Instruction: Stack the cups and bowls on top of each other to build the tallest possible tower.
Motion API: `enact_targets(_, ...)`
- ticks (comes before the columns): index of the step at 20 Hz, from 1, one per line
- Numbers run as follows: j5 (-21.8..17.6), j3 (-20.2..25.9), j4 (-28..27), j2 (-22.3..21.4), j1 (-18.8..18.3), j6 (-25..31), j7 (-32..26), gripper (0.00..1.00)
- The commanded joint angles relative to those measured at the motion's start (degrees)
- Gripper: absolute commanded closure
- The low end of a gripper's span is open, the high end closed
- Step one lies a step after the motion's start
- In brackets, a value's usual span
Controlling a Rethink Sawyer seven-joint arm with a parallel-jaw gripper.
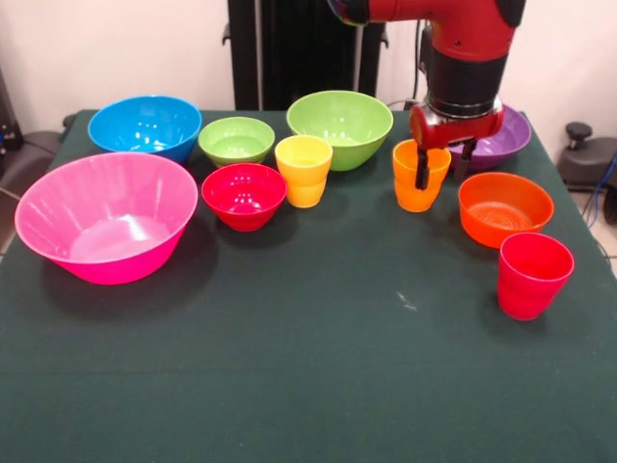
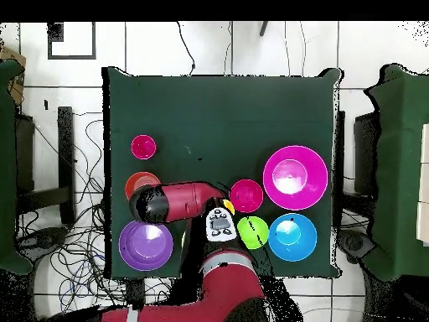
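**Gripper sitting at the orange cup, nothing stacked**

You are looking at a dark green counter with every piece standing alone on it, so no tower is standing. Your red and black arm is reaching down at the right rear, and in the overhead view it is covering the middle of the near row.

The big ribbed pink bowl is sitting at the left front. Behind it the blue bowl is standing at the back left corner. The large lime green bowl is resting at the back centre. The purple bowl is lying behind the gripper, mostly hidden by it in the front view and plain in the overhead view. The small orange bowl is sitting right of the gripper, and the small red bowl and small green bowl are standing between the pink and lime ones.

The yellow cup is standing just beside the red bowl. The red cup is sitting at the right front, close to the orange bowl.

Your gripper is hanging over the orange cup, one finger lying against the cup's front and the other outside its right edge. The fingers are spread about the cup's width; you cannot tell whether they are pressing on it.
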Motion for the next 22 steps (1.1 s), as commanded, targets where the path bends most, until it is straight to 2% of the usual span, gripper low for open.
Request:
enact_targets(1, -1.4, -0.3, -2.6, 0.6, 1.6, 1.0, 6.6, 0.0)
enact_targets(5, -0.7, 0.0, -1.4, -0.8, 1.6, 2.1, 6.6, 0.0)
enact_targets(12, 1.1, 1.1, 1.2, -6.3, 1.3, 7.1, 6.1, 0.0)
enact_targets(22, 0.6, 0.8, 0.9, -5.2, 1.6, 6.5, 6.9, 0.0)
